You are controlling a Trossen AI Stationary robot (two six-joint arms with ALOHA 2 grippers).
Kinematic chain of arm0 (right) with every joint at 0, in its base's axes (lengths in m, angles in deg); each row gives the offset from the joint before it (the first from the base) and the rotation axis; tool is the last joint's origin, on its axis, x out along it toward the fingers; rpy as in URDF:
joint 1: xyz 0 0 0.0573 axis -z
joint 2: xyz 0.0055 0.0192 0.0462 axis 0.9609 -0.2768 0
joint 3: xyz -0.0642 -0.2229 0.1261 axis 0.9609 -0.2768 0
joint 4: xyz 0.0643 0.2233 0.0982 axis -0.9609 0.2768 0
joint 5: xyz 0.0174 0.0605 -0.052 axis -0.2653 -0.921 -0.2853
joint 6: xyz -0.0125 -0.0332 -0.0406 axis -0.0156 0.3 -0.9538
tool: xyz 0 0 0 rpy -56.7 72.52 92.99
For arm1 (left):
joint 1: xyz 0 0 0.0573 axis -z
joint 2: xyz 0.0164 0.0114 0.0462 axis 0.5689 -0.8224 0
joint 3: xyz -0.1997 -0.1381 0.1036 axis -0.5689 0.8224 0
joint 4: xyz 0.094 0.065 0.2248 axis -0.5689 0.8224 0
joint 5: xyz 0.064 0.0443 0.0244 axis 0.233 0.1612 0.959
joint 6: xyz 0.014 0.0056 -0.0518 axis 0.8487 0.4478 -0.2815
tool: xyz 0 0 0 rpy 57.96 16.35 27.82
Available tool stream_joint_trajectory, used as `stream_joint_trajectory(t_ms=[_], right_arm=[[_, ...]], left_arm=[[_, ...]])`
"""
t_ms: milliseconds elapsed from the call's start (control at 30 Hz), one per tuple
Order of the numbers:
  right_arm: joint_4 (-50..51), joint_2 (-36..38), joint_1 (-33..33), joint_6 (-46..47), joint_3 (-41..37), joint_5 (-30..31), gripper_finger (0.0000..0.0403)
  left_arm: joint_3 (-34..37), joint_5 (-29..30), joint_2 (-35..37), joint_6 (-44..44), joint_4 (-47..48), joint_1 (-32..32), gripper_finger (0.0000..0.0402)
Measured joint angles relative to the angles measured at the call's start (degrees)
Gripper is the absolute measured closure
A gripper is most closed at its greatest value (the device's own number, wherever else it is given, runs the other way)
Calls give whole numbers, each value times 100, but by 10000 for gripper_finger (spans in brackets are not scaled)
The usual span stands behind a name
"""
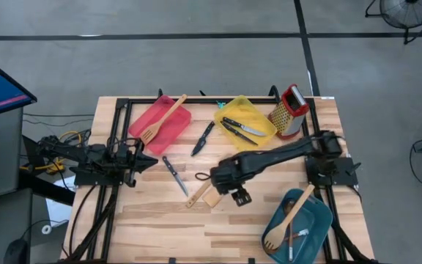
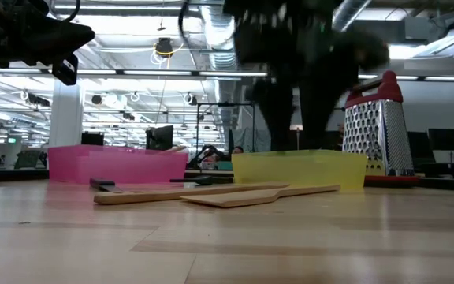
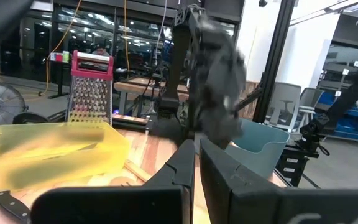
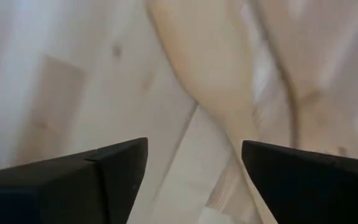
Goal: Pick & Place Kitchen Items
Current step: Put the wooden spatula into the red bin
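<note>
Two pale wooden spatulas [image 1: 198,195] [image 1: 212,198] lie flat on the table's middle; they also show in the low view [image 2: 180,193]. My right gripper [image 1: 218,185] hovers open above them, fingers pointing down. In the right wrist view [image 4: 194,155] a wooden spatula [image 4: 210,74] lies below the gap. My left gripper [image 1: 152,163] waits shut at the table's left; its fingers show together in the left wrist view [image 3: 196,162]. A knife [image 1: 174,174] lies on the table beside the spatulas, and a black knife [image 1: 204,138] lies farther back.
At the back, a red tray [image 1: 143,128] holds a slotted wooden turner [image 1: 163,117], and a yellow tray [image 1: 255,110] holds two knives. A steel grater [image 1: 289,111] stands to the yellow tray's right. At the near right, a teal tray [image 1: 317,220] holds a wooden spoon [image 1: 291,216].
</note>
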Motion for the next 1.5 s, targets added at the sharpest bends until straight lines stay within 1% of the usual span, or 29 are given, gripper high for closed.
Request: stream_joint_trajectory(t_ms=[67,167,267,433,633,767,867,967,1067,1267,1500], right_arm=[[-1,-325,43,-168,-1,0,130],[5,-734,143,-149,0,-8,130],[50,-940,249,-26,23,-36,130],[101,-910,335,281,21,-330,129],[259,-565,318,322,171,-380,129],[156,-431,378,327,230,-289,129],[12,-386,481,-77,231,-224,129],[-157,-395,554,-545,231,113,129],[-391,-395,592,-798,231,341,129],[-535,-397,605,-836,214,452,129],[-831,-397,537,-828,-125,455,129]], left_arm=[[0,-2,-22,0,12,-2,394],[0,0,-55,0,-7,0,394],[0,4,-54,0,-9,0,394],[0,11,-54,0,-12,-1,394],[0,11,-53,0,-19,0,394],[0,11,-51,0,-35,0,394],[0,11,-51,0,-49,0,394],[0,11,-51,0,-49,0,394],[0,9,-51,0,-49,0,394],[0,9,-51,0,-57,0,394],[0,9,-51,0,-75,-2,394]])
